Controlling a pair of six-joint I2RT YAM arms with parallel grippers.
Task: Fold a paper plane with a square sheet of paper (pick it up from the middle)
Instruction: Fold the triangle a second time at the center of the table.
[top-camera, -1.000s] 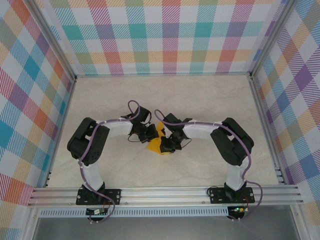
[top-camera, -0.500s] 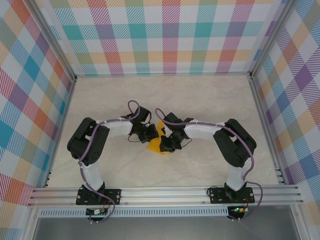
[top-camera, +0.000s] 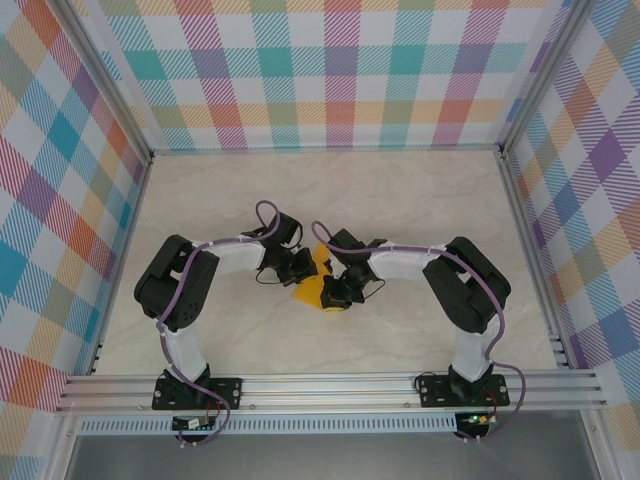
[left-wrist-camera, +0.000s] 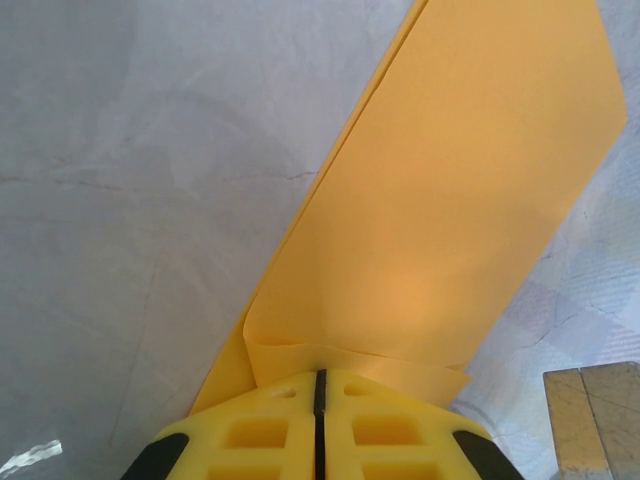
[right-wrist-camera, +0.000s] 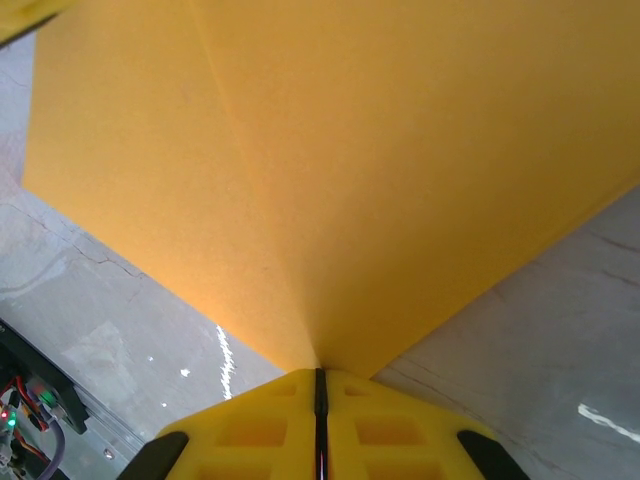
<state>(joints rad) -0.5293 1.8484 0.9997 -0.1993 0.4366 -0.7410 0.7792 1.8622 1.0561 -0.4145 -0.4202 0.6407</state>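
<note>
The right arm (top-camera: 462, 285) has shifted only slightly, and the left gripper (left-wrist-camera: 320, 375) and right gripper (right-wrist-camera: 320, 372) stay clamped on opposite sides of the square sheet of paper (left-wrist-camera: 450, 220), which stretches between them at the middle of the table (top-camera: 420, 200), equally near both.

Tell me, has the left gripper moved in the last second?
No. In the top view the left gripper sits at the same spot relative to the near rail, shut on the paper.
</note>
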